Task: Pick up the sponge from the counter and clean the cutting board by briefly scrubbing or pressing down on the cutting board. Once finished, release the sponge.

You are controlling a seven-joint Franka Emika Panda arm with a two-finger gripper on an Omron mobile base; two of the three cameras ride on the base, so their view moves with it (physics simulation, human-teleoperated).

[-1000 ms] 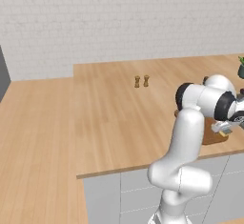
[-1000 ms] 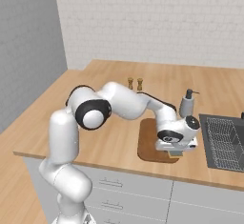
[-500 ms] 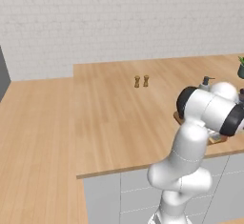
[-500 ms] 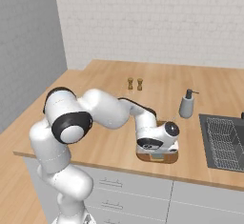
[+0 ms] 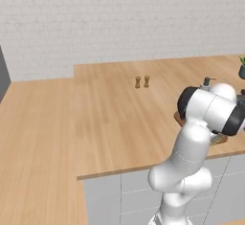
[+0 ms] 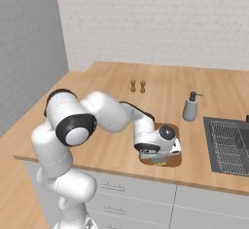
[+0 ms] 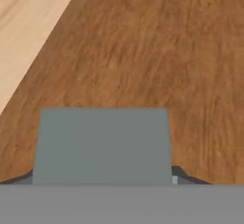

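In the hand view the grey-blue sponge (image 7: 102, 144) lies flat on the dark-brown cutting board (image 7: 143, 51), with my gripper (image 7: 102, 180) shut on it; the fingertips are almost hidden behind the pad. From the right base view the gripper (image 6: 156, 158) points down onto the near left part of the cutting board (image 6: 174, 161), and a yellow edge of the sponge (image 6: 159, 161) shows under the hand. The light wood counter (image 6: 112, 91) surrounds the board, and a strip of counter (image 7: 24, 18) shows beside it.
A grey soap dispenser (image 6: 190, 107) stands behind the board. A dark sink (image 6: 228, 145) with a wire rack lies to its right. Two small wooden shakers (image 6: 137, 85) sit farther back. The counter's front edge runs just below the board.
The hand has slid left across the cutting board with the sponge still gripped. The elbow and upper arm have swung toward the counter's front left.
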